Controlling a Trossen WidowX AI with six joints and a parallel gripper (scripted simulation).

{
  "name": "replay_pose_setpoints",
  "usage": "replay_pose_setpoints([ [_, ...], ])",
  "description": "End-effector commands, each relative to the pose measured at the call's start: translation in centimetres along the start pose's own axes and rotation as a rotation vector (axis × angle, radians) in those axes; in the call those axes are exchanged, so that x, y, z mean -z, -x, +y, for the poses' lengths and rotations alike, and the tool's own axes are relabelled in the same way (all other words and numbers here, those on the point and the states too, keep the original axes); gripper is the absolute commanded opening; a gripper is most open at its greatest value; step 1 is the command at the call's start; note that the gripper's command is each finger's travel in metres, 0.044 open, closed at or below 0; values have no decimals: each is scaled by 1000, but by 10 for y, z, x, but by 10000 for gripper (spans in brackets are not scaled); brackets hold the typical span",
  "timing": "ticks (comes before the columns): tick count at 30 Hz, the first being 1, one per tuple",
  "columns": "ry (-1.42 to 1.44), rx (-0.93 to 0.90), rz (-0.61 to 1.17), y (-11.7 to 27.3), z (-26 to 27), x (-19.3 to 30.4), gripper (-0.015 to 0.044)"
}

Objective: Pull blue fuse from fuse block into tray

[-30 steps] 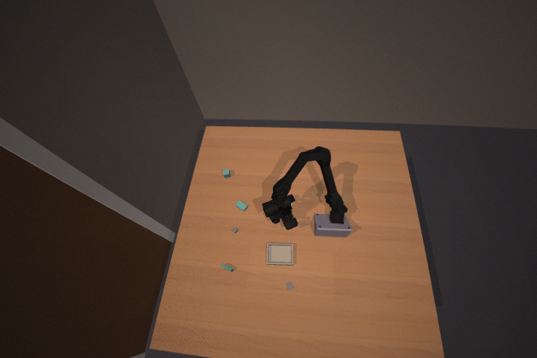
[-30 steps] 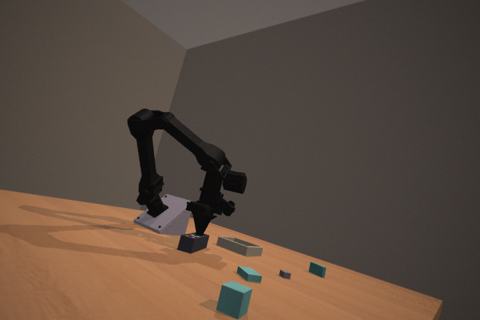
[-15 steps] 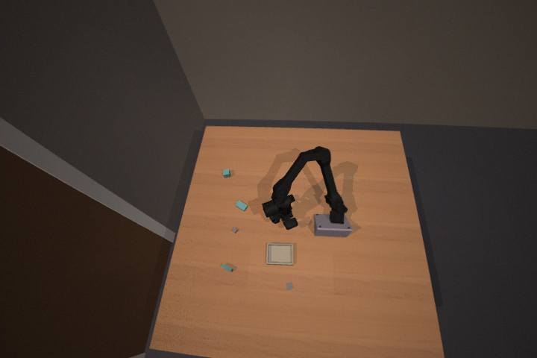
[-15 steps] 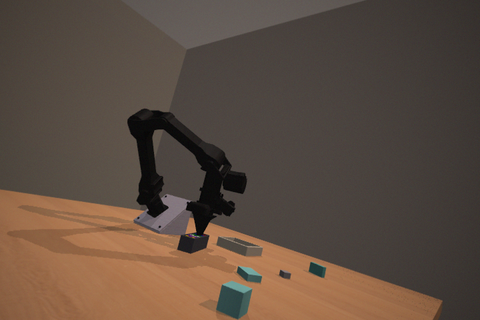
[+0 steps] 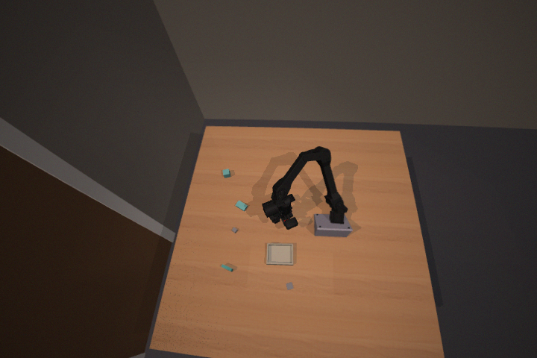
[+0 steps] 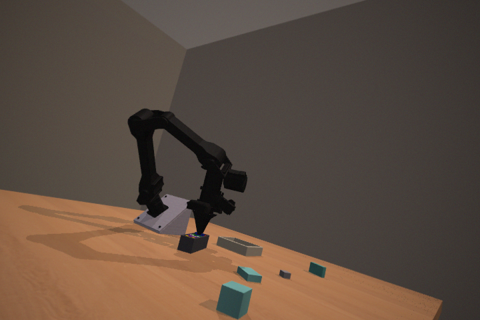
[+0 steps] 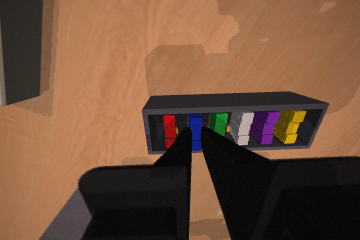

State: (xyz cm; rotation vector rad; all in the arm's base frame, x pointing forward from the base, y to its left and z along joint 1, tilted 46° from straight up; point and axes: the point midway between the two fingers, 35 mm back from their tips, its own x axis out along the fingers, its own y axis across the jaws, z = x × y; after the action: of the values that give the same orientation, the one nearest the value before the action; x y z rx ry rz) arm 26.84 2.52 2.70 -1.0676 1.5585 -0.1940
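Wooden table (image 5: 362, 295) (image 6: 97, 287) (image 7: 103, 75), beneath everything. Black arm (image 5: 292, 171) (image 6: 186, 132), bent high, with gripper (image 5: 283, 218) (image 6: 200, 233) (image 7: 195, 132) pointing down, fingers nearly together, clamped on the blue fuse (image 6: 202, 235) (image 7: 195, 122). Shallow tray (image 5: 280, 264) (image 6: 241, 249) (image 7: 18, 55), apart from the dark fuse block (image 6: 189, 244) (image 7: 228, 102). Within that block, smallest: same blue fuse, between red fuse (image 7: 169, 125) and green fuse (image 7: 219, 123).

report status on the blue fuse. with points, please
fingers shut on blue fuse (image 7: 195, 120), fuse in block (image 6: 186, 245) (image 7: 223, 101); red (image 7: 169, 129) and green (image 7: 219, 124) close either side
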Motion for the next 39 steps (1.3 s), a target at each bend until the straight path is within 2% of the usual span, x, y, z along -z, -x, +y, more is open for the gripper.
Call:
replay_pose_setpoints([
  [1, -5, -3, -3, 3, 0, -1, 0],
  [39, -2, -2, -2, 21, 0, -1, 0],
])
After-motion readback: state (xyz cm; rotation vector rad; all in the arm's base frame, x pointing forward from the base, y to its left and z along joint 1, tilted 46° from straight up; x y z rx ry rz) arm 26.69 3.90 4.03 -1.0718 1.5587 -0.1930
